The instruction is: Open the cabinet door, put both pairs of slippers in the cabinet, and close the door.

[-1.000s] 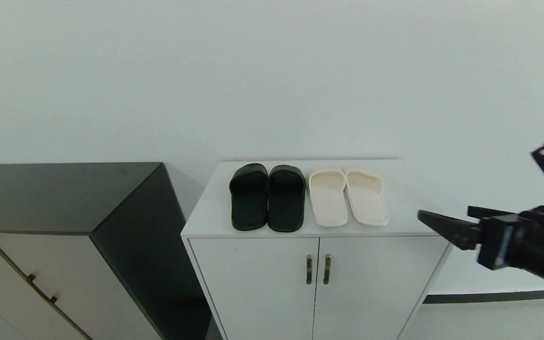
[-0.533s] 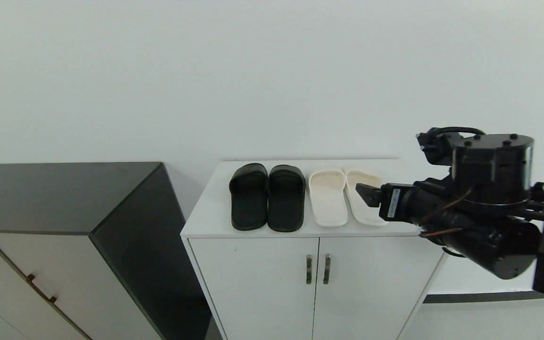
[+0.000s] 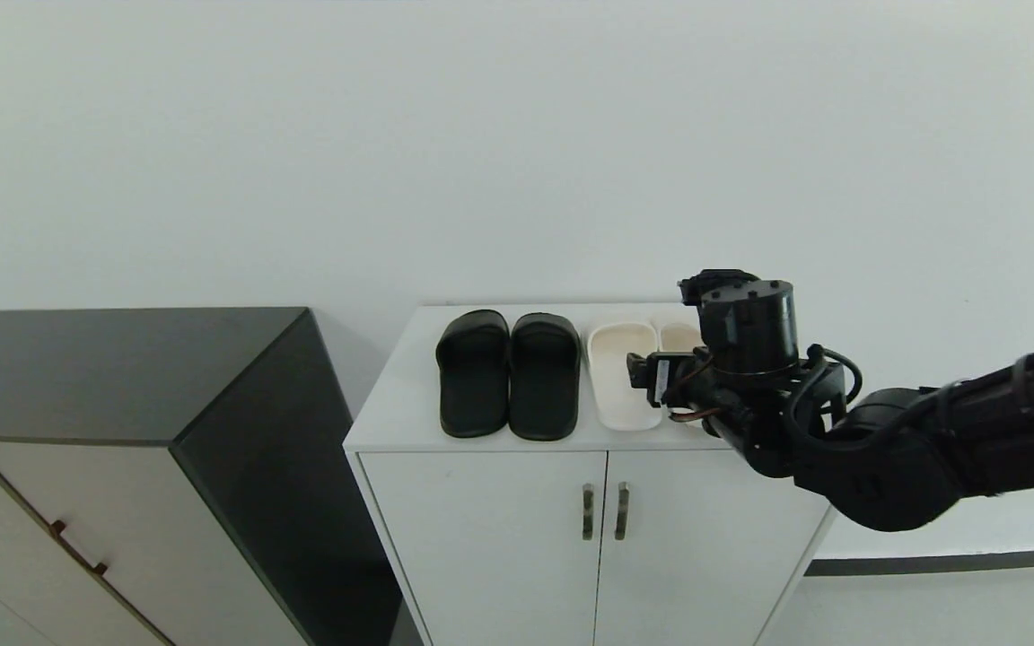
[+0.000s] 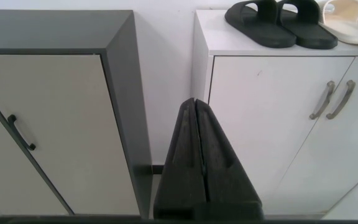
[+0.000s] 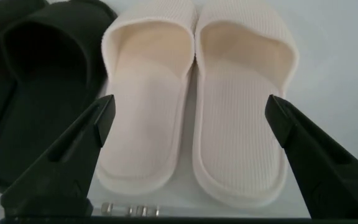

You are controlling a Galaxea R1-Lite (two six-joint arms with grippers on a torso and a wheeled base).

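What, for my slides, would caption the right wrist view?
Open right gripper poised over the cream slippers, black slippers beside them on the cabinet top.

Setting: home-style entryway or hallway corner. Evidence: a low white cabinet [image 3: 499, 547] with two doors stands against a plain white wall [image 3: 517, 152]. Black slippers [image 3: 508, 377] and cream slippers [image 3: 622, 377] are lined up in pairs on its top. A taller dark cabinet [image 3: 122, 372] with pale fronts stands just beside it, on the left. A dark skirting strip [image 3: 921, 565] runs along the wall foot.
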